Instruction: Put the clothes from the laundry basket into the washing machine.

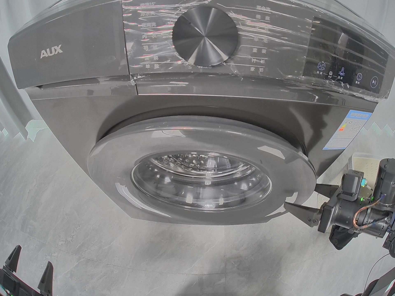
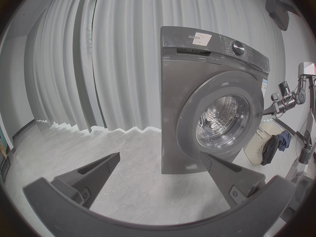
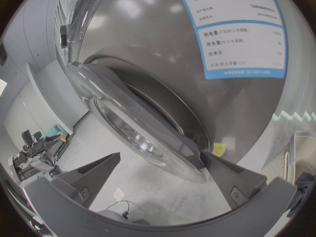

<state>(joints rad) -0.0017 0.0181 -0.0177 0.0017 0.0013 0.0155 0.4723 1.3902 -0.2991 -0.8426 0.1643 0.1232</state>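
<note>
Lower left of the head view: left tool, fingers spread wide, nothing held, high above the floor and well apart from the machine.

Centre: washing machine with its round door across the opening. The right wrist view shows the door's rim standing a little off the front panel, but I cannot tell whether it is latched.

Right of the head view: right tool, open and empty, with its two fingers either side of the door's right rim. This is the nearer arm by far. Judged next step: close on that rim and swing the door toward frame left.

Far right: laundry basket on the floor just beside the machine. The clothes hang dark over its edge, behind the right arm.
</note>
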